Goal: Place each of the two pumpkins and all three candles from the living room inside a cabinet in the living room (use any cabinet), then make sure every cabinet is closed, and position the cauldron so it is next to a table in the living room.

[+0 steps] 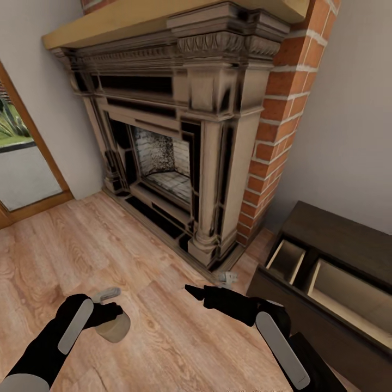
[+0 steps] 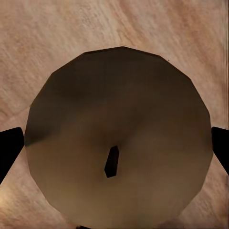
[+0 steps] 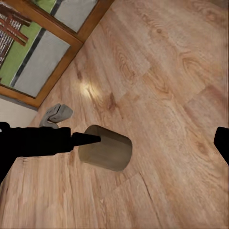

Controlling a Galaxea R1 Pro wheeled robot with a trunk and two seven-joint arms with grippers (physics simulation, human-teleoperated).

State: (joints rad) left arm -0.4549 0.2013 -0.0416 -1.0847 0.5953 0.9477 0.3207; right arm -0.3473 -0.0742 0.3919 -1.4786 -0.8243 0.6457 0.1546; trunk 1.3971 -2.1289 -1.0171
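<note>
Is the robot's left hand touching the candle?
Touching. In the right wrist view a black finger of the left gripper presses against the side of the candle. In the left wrist view both fingers sit at the candle's edges.

There are no words, numbers, labels or signs to read in any of the pictures.
</note>
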